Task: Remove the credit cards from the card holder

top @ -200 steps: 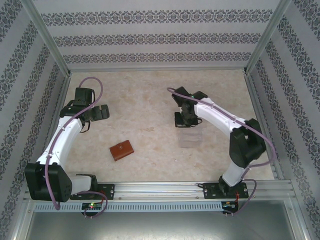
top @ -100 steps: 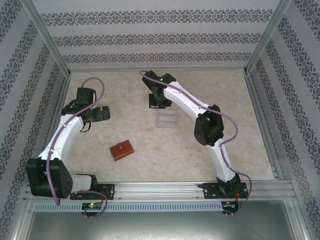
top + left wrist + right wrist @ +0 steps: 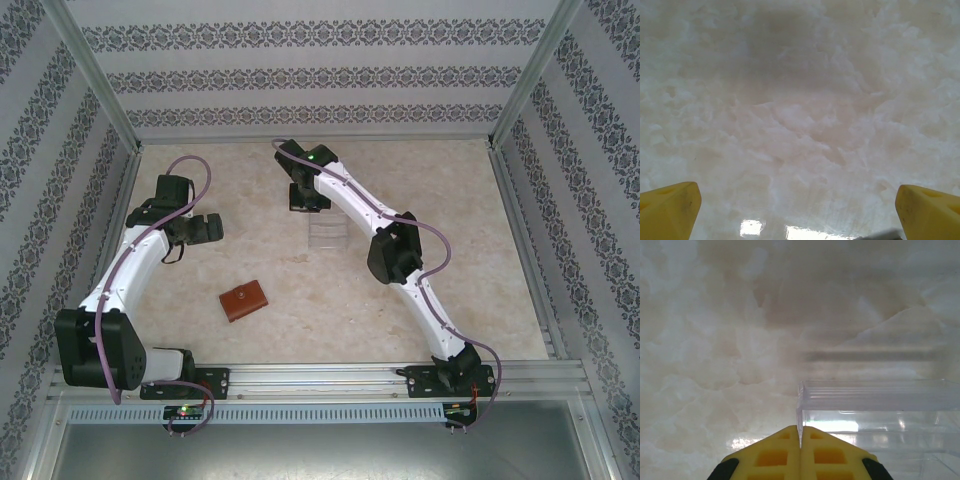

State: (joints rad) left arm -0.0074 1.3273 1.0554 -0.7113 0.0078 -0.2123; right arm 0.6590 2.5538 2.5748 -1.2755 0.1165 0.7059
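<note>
Right now your card holder (image 3: 244, 300) lies folded shut on the table (image 3: 440, 200), toward the near left and well apart from both grippers. Any credit cards are presumably tucked inside it. Farther out, the clear plastic box (image 3: 330, 233) sits mid-table, likely meant as somewhere to put the cards. Your right gripper (image 3: 800, 440) has its fingers pinched together on the box's thin wall, with the arm stretched long across the table and bent at the elbow. Your left gripper (image 3: 800, 212) hovers spread wide over bare surface, holding nothing, its arm reaching forward past the card holder.
</note>
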